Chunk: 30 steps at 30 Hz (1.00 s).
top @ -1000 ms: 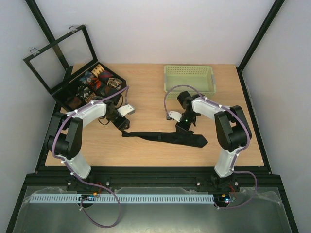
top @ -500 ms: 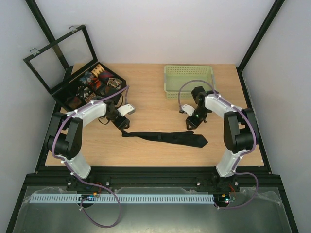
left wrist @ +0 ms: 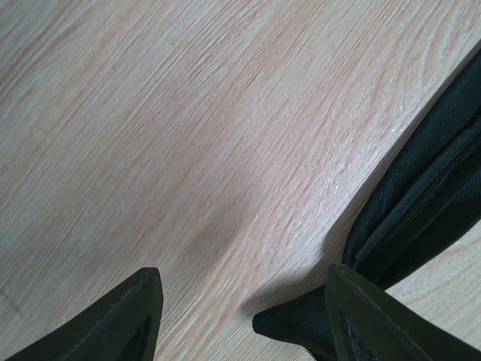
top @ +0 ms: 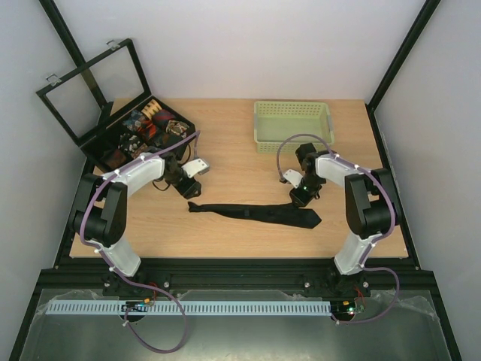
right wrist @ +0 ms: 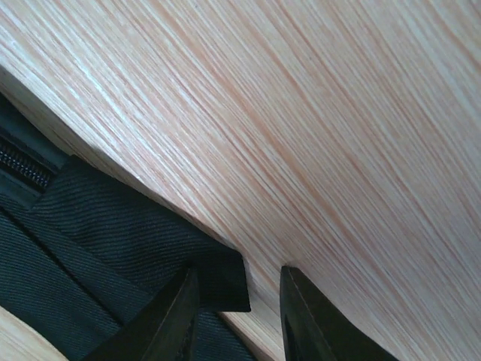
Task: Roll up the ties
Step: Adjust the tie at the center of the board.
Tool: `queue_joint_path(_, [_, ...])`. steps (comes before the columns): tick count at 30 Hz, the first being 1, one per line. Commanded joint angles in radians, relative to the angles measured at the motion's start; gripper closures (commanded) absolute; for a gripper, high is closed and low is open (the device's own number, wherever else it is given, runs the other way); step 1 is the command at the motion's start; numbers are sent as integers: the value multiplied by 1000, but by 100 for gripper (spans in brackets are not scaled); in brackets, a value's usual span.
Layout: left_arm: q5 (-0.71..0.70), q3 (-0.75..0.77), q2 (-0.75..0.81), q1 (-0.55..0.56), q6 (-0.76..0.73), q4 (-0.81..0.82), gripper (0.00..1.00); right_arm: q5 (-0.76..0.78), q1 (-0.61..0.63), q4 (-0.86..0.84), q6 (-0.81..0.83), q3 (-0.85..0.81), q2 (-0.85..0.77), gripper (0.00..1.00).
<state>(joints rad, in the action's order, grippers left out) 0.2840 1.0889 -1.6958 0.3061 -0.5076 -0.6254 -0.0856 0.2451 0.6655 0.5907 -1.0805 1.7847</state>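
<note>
Black tie [top: 255, 213]: unrolled, flat on table [top: 225, 150], between both grippers. Left gripper [left wrist: 242, 277]: jaws wide apart, beside tie's narrow end. Right gripper [right wrist: 239, 274]: jaws slightly apart, over wide end's corner.

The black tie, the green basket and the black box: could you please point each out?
black tie [top: 252, 211], top external view, middle of the strip.
green basket [top: 293, 104], top external view, far rim.
black box [top: 96, 144], top external view, near-left wall.

Matt black woven cloth tie [top: 255, 213] on a smooth, pale-grained wooden table [top: 233, 162].
</note>
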Motion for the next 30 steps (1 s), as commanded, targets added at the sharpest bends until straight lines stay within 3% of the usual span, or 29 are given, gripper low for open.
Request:
queue_joint_path(1, [5,25,-4,-8,-1,-28,37,59,25,-44,21,124,0,69])
queue_joint_path(6, [0,18,-2,-7,4,-20,37,123,48,-126,45,231,-35,78])
queue_joint_path(11, [-3,14,-3,-8,9,-17,37,93,50,-105,46,208,-54,98])
queue_joint_path(19, [-18,13,7,-7,-15,-23,37,-34,49,122,39,41,-158,99])
queue_joint_path(25, [-13,12,6,-8,-28,-23,37,-51,50,211,52,85,-247,99])
queue_joint_path(30, [16,0,4,-3,-80,-16,38,-32,49,171,30,162,-225,99])
